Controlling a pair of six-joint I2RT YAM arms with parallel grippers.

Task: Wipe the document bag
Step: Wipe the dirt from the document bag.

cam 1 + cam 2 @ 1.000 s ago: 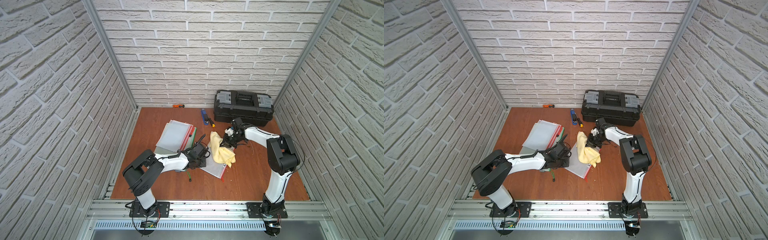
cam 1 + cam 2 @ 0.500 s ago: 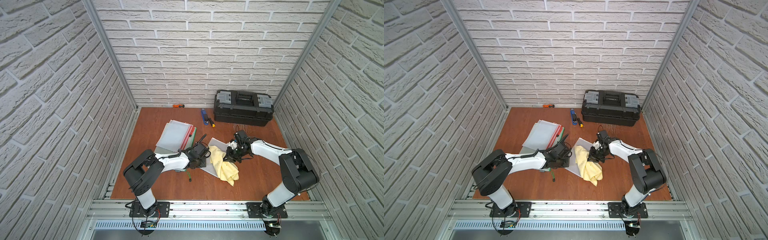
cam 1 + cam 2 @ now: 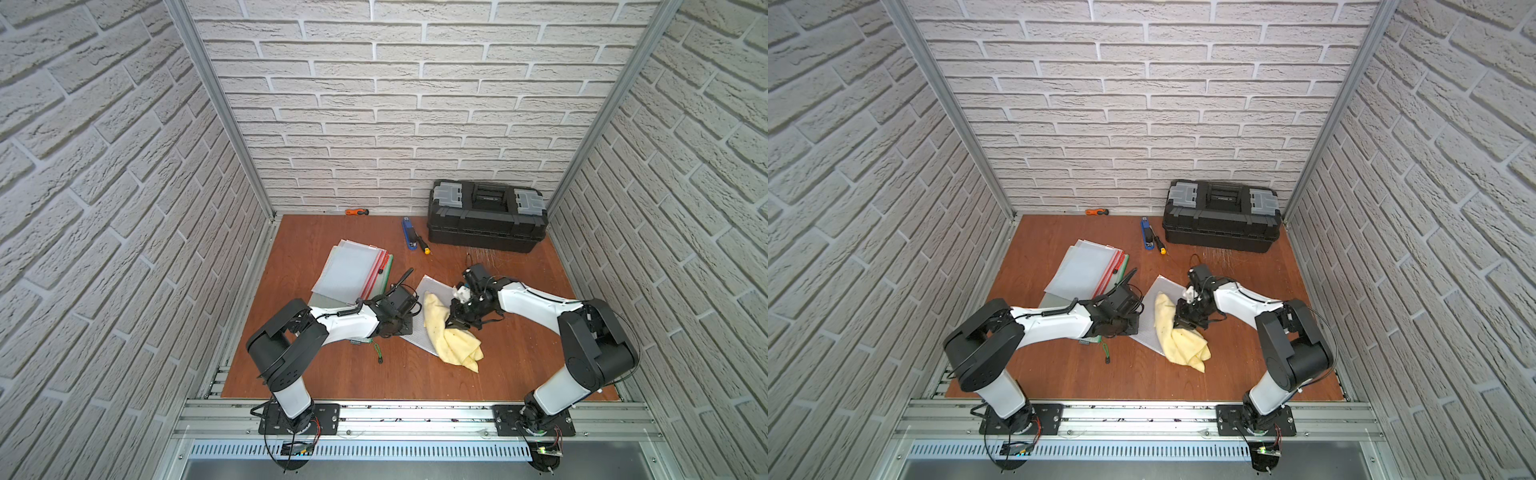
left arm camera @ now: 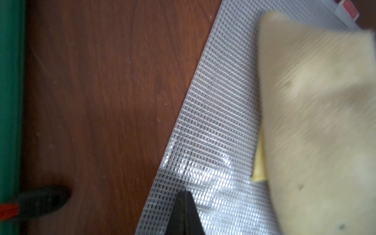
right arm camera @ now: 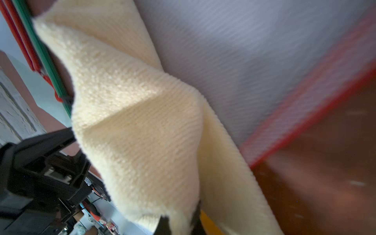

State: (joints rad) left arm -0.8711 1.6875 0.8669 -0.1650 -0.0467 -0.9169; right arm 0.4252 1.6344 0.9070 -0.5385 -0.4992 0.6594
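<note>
The right hand (image 3: 454, 325) dragged the cloth (image 3: 457, 349) frontward across the document bag (image 3: 433, 286).

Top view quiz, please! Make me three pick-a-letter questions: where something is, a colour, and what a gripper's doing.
1. Where is the black toolbox? A against the back wall; B by the front rail; C mid-table.
2. What colour is the cloth? A blue; B yellow; C green.
3. The right gripper is: A open; B shut on the cloth; C shut on a screwdriver.
Answers: A, it stands at the wall's foot; B, pale yellow in both top views; B, cloth bunches from its closed tips.
</note>
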